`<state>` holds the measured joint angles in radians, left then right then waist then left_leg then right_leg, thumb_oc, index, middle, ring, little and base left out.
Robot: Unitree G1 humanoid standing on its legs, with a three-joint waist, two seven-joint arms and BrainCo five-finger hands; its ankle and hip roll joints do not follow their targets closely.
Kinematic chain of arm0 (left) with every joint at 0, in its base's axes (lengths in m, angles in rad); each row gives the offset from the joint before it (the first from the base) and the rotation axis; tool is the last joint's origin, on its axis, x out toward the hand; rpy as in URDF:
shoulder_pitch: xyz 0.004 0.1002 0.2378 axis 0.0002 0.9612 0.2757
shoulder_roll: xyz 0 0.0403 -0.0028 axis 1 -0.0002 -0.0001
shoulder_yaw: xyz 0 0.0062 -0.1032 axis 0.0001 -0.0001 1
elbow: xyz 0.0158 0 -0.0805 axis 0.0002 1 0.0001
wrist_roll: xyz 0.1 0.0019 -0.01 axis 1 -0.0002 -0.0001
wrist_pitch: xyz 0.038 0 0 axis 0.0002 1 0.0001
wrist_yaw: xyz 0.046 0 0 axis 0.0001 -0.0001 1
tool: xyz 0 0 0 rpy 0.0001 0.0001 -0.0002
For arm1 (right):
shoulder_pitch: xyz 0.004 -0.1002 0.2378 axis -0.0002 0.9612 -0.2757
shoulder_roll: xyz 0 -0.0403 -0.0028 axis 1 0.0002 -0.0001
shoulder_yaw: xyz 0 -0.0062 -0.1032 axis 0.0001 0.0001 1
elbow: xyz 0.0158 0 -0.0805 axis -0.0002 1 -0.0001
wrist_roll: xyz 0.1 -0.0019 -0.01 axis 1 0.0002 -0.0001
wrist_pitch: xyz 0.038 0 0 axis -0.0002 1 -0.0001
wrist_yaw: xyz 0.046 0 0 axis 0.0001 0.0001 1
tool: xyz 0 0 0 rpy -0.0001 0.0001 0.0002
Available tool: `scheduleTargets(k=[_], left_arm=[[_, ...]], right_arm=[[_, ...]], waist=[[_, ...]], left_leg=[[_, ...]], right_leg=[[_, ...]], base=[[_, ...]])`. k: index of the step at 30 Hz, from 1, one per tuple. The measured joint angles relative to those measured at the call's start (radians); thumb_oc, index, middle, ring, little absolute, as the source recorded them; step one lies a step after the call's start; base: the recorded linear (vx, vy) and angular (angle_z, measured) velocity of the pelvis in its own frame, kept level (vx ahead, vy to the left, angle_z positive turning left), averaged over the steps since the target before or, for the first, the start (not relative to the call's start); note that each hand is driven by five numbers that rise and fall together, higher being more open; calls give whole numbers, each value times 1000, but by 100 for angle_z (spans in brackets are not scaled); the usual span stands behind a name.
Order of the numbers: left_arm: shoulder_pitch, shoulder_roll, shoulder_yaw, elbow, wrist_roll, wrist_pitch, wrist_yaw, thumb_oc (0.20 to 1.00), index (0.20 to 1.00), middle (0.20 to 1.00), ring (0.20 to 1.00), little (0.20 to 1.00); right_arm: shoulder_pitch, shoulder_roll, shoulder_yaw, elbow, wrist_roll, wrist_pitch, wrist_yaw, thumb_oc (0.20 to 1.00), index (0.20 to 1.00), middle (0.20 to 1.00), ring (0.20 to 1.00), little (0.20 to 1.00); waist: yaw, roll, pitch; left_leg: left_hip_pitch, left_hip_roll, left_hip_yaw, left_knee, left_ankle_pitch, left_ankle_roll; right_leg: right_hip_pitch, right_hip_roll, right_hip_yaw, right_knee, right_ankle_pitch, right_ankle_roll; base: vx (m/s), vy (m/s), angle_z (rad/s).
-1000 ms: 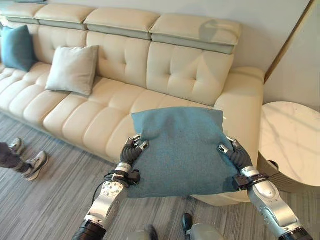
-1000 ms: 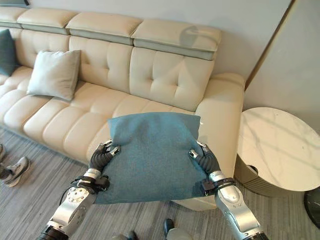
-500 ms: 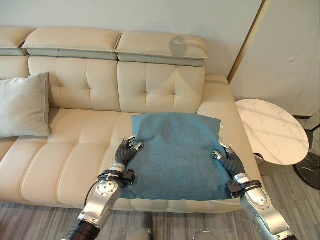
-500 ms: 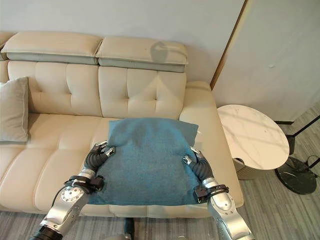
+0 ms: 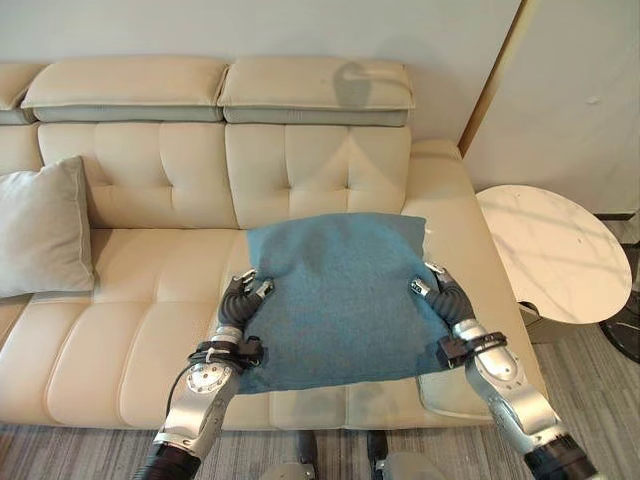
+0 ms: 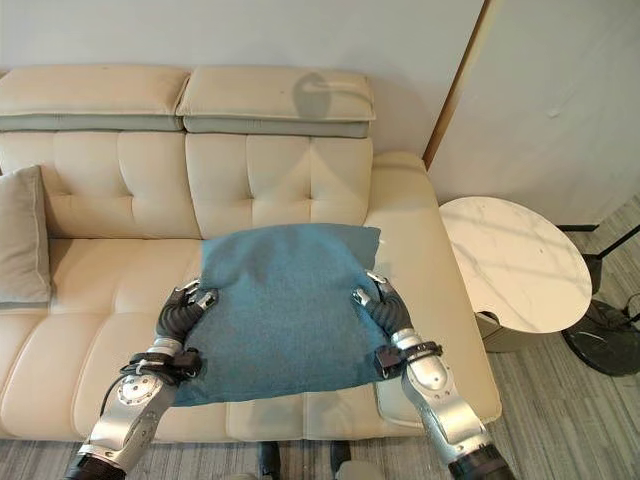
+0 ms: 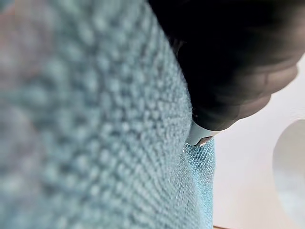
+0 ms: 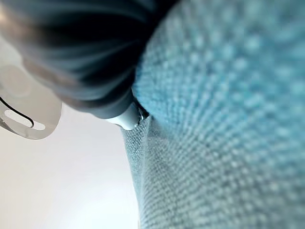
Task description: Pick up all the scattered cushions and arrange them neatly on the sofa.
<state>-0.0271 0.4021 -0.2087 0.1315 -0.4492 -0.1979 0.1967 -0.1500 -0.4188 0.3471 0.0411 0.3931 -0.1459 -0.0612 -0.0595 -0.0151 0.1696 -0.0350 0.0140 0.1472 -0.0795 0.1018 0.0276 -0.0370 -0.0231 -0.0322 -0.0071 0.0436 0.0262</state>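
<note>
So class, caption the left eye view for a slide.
Both robot hands, left and right, grip a teal cushion above a cream sofa.

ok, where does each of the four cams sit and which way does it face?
Left eye: on the head, looking down at the sofa; left hand and right hand grip the teal cushion.
Right eye: same scene from slightly to the right, more of the side table.
Left wrist: on the left wrist, against the cushion; dark cover shows.
Right wrist: likewise, right side.
All four share the teal cushion.
</note>
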Motion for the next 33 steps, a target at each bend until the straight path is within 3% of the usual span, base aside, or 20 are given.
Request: scheduleTargets(k=[5, 10, 16, 18, 20, 21, 22, 23, 28, 33], left_arm=[[-164, 8, 3, 52, 2, -16, 71, 200, 200, 200, 200, 200], [-574, 73, -60, 291, 8, -54, 204, 200, 200, 200, 200, 200], [-959, 82, -171, 563, 7, -83, 296, 200, 200, 200, 200, 200], [-1153, 81, -232, 715, 6, -90, 314, 200, 200, 200, 200, 200], [-1258, 83, -233, 769, 5, -91, 319, 200, 200, 200, 200, 200], [-1319, 84, -255, 830, 5, -99, 319, 906, 906, 906, 906, 906], [-1345, 85, -264, 852, -2, -99, 322, 1000, 1000, 1000, 1000, 1000], [-1401, 79, -286, 933, -4, -104, 323, 1000, 1000, 1000, 1000, 1000], [-1490, 116, -371, 1100, -6, -77, 272, 1000, 1000, 1000, 1000, 1000], [-1460, 136, -380, 1109, -2, -45, 204, 1000, 1000, 1000, 1000, 1000]], right_arm=[[-204, 24, 10, 79, -6, -12, -84, 200, 200, 200, 200, 200], [-611, 66, 32, 355, -52, -34, -248, 200, 200, 200, 200, 200], [-976, 118, 40, 717, -60, -45, -407, 200, 200, 200, 200, 200], [-1155, 98, 77, 872, -59, -47, -451, 200, 200, 200, 200, 200], [-1238, 79, 82, 896, -59, -49, -469, 200, 200, 200, 200, 200], [-1284, 64, 126, 932, -59, -56, -479, 542, 542, 542, 542, 542], [-1308, 62, 138, 952, -57, -58, -482, 708, 708, 708, 708, 708], [-1352, 54, 187, 1015, -35, -70, -482, 1000, 1000, 1000, 1000, 1000], [-1403, 53, 310, 1187, 192, -84, -347, 1000, 1000, 1000, 1000, 1000], [-1352, 44, 308, 1192, 287, -59, -262, 1000, 1000, 1000, 1000, 1000]], waist=[[18, 37, -2], [50, 61, -3], [79, 81, 7], [94, 104, 20], [97, 116, 27], [103, 119, 29], [107, 125, 32], [105, 128, 35], [120, 142, 63], [129, 145, 113]], left_leg=[[-115, 2, 3, 2, 26, -11], [-299, 4, 19, 2, 73, -16], [-378, 2, -5, 1, 96, -23], [-418, 1, -40, 2, 111, -38], [-449, 3, -60, 1, 118, -44], [-465, 3, -74, 1, 123, -48], [-473, 3, -83, 1, 126, -50], [-486, 3, -92, 1, 131, -58], [-541, 9, -127, 4, 134, -59], [-578, 7, -146, 9, 136, -56]], right_leg=[[-100, 2, 5, -37, 50, -1], [-289, 2, 12, -40, 92, 13], [-360, 1, 1, -44, 113, 5], [-389, 1, -22, -43, 119, -3], [-413, 4, -34, -43, 120, -4], [-426, 6, -46, -42, 120, -4], [-429, 6, -52, -42, 116, -1], [-446, 6, -55, -32, 113, -2], [-537, 11, -74, 69, 62, -8], [-620, 0, -80, 195, -7, -13]], base=[[-215, -7, -4], [-125, -19, -7], [-18, -35, 5], [-17, -50, 27], [-14, -54, 30], [-11, -49, 22], [-14, -41, 21], [-36, -17, 17], [-34, -46, 9], [-2, -41, 16]])
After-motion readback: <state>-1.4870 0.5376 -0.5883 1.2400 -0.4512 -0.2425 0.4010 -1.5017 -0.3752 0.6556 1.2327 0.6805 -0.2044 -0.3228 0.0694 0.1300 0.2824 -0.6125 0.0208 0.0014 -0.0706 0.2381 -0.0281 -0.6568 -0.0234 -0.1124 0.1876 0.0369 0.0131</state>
